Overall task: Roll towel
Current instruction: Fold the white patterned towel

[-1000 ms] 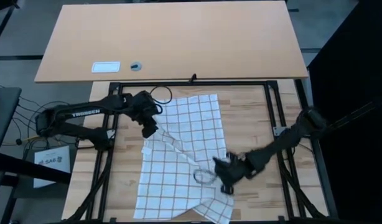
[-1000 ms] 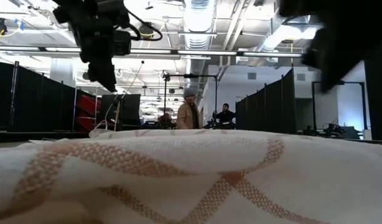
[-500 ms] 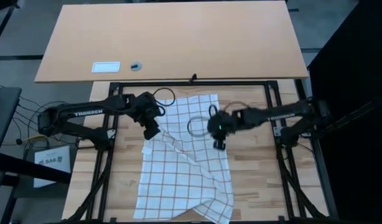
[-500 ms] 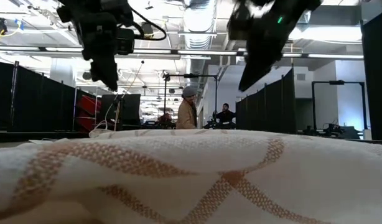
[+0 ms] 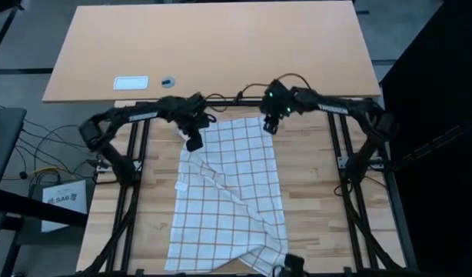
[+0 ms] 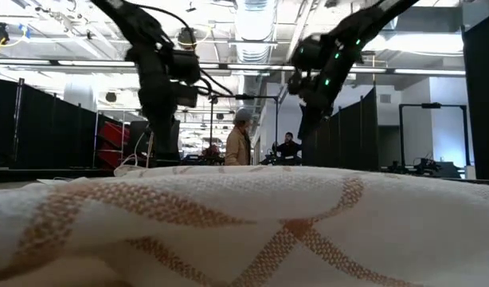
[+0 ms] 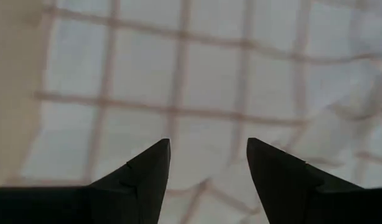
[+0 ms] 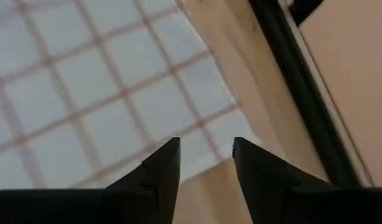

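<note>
The towel (image 5: 236, 192), white with thin brown-orange checks, lies spread lengthwise on the wooden tabletop, creased on a slant across its middle and folded over at its near right corner (image 5: 267, 258). My left gripper (image 5: 194, 142) stands open over the towel's far left corner, the checked cloth (image 7: 203, 81) right below its fingers. My right gripper (image 5: 270, 127) stands open over the far right corner (image 8: 241, 134), at the cloth's edge. In the low view the towel's near fold (image 6: 244, 223) fills the foreground, and both grippers (image 6: 161, 143) (image 6: 308, 131) hang down behind it.
A black frame rail (image 5: 236, 101) runs along the far edge, just beyond both grippers. Behind it a tan table holds a white card (image 5: 131, 82) and a small round thing (image 5: 168, 81). Bare wood lies to the right of the towel (image 5: 313, 185). People (image 6: 240, 147) stand far off in the room.
My right gripper has left the towel's near right part and swung toward the table's far edge, to the far right corner. My left gripper has gone a little toward the far edge, to the far left corner. The towel lies as it did.
</note>
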`<action>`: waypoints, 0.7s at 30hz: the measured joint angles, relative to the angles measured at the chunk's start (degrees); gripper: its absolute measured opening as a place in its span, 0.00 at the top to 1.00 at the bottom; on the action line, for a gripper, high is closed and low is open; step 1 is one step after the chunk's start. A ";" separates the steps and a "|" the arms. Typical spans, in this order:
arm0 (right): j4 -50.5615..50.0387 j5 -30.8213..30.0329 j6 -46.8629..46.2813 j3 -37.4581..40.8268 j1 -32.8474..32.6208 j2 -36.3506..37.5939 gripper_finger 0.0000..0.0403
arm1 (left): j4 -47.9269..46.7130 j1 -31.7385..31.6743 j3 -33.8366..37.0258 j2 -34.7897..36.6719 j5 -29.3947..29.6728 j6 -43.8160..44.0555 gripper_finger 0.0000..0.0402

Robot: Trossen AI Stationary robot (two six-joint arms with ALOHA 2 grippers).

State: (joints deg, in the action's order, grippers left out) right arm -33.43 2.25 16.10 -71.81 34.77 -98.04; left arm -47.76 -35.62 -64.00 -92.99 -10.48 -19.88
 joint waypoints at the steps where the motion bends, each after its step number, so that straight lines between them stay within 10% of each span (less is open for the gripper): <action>1: 0.00 0.63 1.96 -1.18 1.13 -1.53 0.66 | -2.04 -0.43 -1.81 -1.34 1.82 -0.58 0.51; 21: -17.29 3.39 23.10 -25.72 11.51 -27.87 0.67 | -8.17 -8.76 -8.54 -3.39 5.40 -2.53 0.51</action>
State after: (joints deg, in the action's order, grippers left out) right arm -50.72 5.64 39.20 -97.54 46.28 -125.91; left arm -55.94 -44.38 -72.54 -96.38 -5.08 -22.41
